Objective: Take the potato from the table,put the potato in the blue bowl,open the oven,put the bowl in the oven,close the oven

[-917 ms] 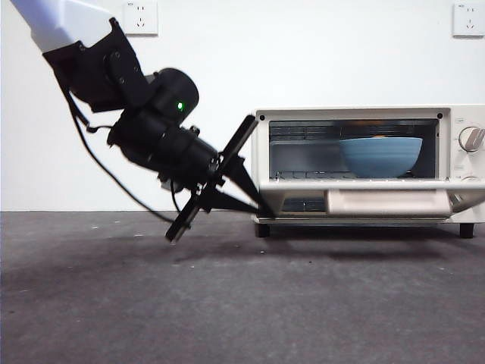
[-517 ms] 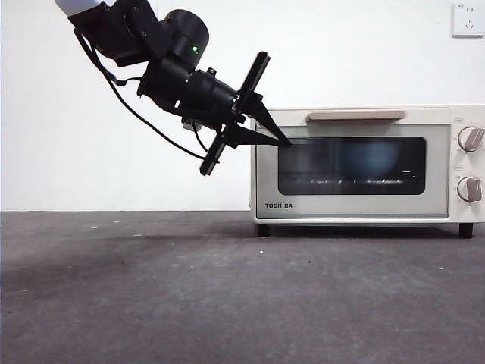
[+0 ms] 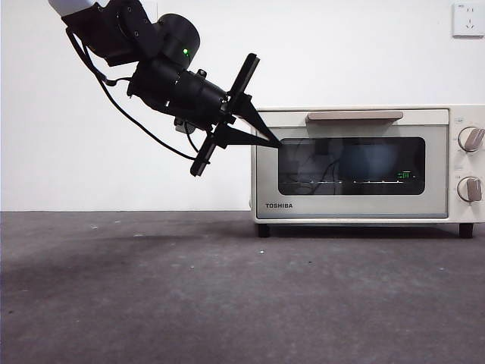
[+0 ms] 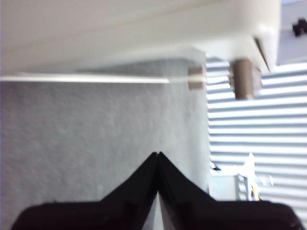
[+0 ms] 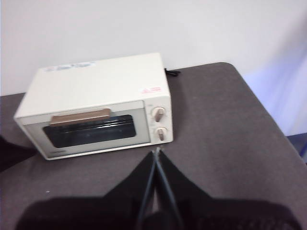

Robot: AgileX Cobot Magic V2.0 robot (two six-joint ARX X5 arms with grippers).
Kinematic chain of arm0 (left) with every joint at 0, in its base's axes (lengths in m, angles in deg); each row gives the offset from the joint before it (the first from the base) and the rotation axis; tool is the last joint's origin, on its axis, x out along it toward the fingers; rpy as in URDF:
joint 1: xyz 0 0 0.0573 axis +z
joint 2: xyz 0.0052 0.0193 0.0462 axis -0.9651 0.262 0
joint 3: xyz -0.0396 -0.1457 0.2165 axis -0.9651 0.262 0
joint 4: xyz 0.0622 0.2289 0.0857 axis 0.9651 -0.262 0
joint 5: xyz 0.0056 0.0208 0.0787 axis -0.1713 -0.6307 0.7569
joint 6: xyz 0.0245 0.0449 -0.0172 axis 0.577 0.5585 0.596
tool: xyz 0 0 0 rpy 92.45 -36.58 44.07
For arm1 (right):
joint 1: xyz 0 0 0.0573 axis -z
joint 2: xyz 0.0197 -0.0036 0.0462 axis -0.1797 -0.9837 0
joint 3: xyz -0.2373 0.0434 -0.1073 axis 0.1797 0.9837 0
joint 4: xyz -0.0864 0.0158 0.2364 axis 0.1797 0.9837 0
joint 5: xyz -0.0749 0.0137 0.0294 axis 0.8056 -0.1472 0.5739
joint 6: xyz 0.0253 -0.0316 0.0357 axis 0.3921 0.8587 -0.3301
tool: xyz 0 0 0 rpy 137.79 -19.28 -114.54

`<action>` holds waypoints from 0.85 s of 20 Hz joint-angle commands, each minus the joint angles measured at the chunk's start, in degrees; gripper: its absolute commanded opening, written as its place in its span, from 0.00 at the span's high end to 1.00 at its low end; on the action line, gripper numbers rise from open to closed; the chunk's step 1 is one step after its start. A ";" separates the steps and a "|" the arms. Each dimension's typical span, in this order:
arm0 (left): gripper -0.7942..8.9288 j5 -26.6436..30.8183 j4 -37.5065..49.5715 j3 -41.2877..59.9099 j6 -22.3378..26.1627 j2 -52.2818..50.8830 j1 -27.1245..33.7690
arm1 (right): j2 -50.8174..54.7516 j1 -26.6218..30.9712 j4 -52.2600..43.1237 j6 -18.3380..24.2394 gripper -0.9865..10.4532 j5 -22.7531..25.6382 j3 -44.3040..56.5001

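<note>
The arm in the front view has a white upper link, then bulky matte-black rounded joint housings, 1 showing a small green light. A thin black cable loops beneath them. Its gripper (image 3: 269, 136) is black: a flat crossbar carrying 2 tapering, pointed jaws.
</note>
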 commanded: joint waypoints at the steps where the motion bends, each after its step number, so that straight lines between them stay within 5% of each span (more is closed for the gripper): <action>1: 0.92 -4.39 0.20 -0.02 3.74 0.24 -0.04 | -0.66 -0.09 0.46 0.96 0.92 0.90 0.09; 5: 0.92 -9.73 -1.01 -0.02 8.26 -0.92 -0.61 | -1.14 -0.09 1.73 1.07 0.92 0.98 0.09; 9: 0.92 -11.87 -8.24 -0.02 18.95 -3.41 -0.98 | -1.14 -0.09 3.06 0.98 0.92 0.98 0.09; 17: 0.92 1.97 -34.03 -0.02 43.63 -11.13 -2.14 | -0.68 -0.09 6.49 0.92 0.92 0.98 0.11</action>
